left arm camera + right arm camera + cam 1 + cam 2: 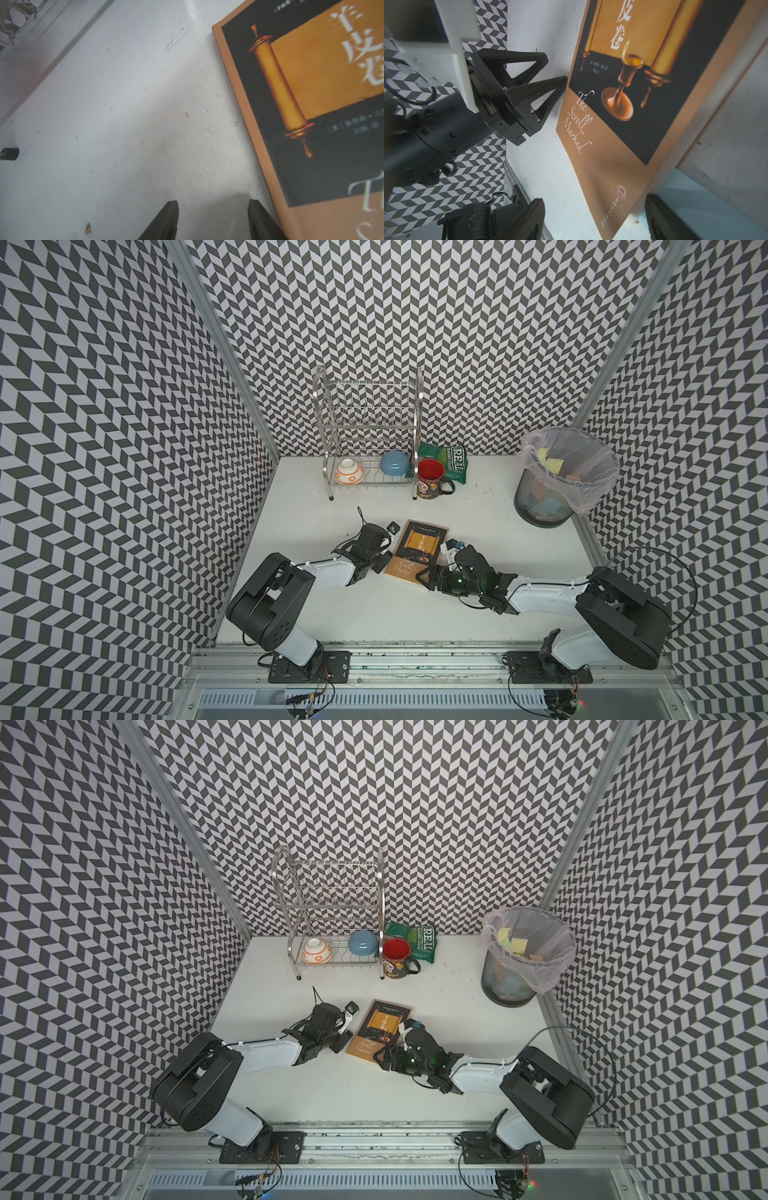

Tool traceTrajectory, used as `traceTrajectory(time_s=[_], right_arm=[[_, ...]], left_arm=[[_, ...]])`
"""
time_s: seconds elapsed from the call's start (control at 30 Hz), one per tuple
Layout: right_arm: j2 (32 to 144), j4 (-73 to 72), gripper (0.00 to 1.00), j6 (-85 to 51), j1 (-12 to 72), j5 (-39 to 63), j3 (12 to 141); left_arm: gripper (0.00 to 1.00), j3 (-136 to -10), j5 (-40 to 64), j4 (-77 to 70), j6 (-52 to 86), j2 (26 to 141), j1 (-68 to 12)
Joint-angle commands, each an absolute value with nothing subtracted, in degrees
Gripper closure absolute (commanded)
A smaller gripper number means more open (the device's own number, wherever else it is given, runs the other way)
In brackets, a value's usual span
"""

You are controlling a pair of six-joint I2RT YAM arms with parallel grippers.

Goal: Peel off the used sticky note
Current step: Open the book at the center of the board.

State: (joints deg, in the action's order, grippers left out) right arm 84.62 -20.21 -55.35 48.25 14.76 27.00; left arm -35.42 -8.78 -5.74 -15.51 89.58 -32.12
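A book [409,568] with a black and brown cover lies flat mid-table, seen in both top views [368,1046]. No used sticky note shows on its cover. My left gripper [212,202] is open, low over bare table just beside the book's [311,145] left edge, with nothing between its fingers. It also appears in the right wrist view [555,69]. My right gripper [595,200] is open at the book's [623,135] near right corner. That corner lies between the spread fingers, and neither pad visibly presses it. From above, the left gripper [384,562] and the right gripper [424,576] flank the book.
A steel dish rack [370,435] holding two bowls stands at the back. Beside it are a red mug [431,479] and a green snack bag [451,460]. A lined mesh bin [557,485] with discarded notes sits back right. A rack foot [9,153] is near the left arm.
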Motion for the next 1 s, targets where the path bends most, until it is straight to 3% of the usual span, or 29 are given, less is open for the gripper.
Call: traceTrajectory(time_s=[0.0,0.97], right_arm=[[84.7,-21.2,0.21,-55.9,48.5,13.5,25.6],[85.2,-20.9,0.26,-55.1,48.8,15.3,29.5]], left_arm=[[0.43,-36.0,-9.6,-5.0,-15.5,90.7,-32.6],[0.44,-35.7,-13.1,-5.5,-16.3,92.2,-36.2]])
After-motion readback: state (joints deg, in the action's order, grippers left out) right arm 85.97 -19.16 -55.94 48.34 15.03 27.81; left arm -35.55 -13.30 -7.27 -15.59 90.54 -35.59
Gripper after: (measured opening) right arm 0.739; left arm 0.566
